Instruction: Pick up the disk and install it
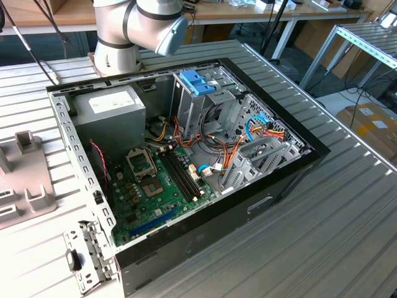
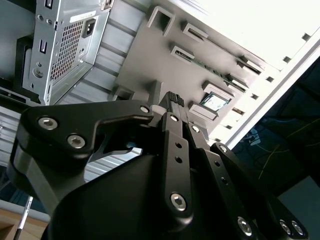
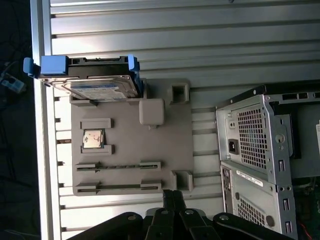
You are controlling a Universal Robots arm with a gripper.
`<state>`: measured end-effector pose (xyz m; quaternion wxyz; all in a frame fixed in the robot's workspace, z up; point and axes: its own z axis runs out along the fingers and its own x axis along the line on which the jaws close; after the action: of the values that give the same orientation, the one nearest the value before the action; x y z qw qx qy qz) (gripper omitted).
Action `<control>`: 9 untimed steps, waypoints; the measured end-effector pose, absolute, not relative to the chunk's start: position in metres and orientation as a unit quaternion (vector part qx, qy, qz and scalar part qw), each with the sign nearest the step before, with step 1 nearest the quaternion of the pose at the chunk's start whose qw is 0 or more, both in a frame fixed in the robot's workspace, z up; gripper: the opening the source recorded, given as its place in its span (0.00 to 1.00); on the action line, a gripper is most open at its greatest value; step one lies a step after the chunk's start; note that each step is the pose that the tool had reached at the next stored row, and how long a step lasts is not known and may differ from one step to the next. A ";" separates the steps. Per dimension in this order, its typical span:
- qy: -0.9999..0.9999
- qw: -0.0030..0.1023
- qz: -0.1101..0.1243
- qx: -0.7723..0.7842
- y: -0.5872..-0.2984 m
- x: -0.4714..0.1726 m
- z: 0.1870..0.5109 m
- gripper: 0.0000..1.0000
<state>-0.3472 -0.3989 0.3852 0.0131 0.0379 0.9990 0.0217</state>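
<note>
While the gripper (image 3: 173, 192) hangs over the grey fixture plate (image 3: 130, 145), the disk (image 3: 97, 82) sits at the plate's far end, apart from the gripper and untouched.

Item under task: one disk. It is a flat silver-grey drive with a pale printed label on the face turned to the first wrist view. It is seated on edge and tilted in the end holder of the plate. Blue tabs (image 3: 54, 65) show at two ends of its upper edge, two in count.

Gripper: one. In both wrist views the jaws appear closed against each other and hold nothing. In the second wrist view the fingertips (image 2: 172, 97) point at the plate (image 2: 150, 60).

Other items, counted:
- One fixture plate, lying on the slatted metal table (image 3: 150, 30); a corner of it shows at the exterior view's left (image 1: 25, 180).
- One square processor chip (image 3: 92, 139), set in a pocket of the plate.
- One computer case (image 1: 273, 186), open, lying just beside the plate.
- One grey power-supply box (image 1: 108, 102) inside the case.
- One metal cage with light-blue handles (image 1: 198, 81) inside the case.
- One green motherboard (image 1: 155, 180) on the case floor.
- One robot arm (image 1: 136, 25), standing behind the case.
</note>
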 end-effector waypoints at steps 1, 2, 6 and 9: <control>0.999 0.013 0.022 0.038 -0.399 -0.348 0.385 0.11; 0.999 0.013 0.022 0.038 -0.399 -0.349 0.385 0.11; 0.999 0.013 0.022 0.038 -0.399 -0.351 0.385 0.11; 0.999 0.013 0.022 0.038 -0.399 -0.352 0.385 0.11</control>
<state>-0.3524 -0.3990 0.3850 0.0131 0.0379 0.9990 0.0217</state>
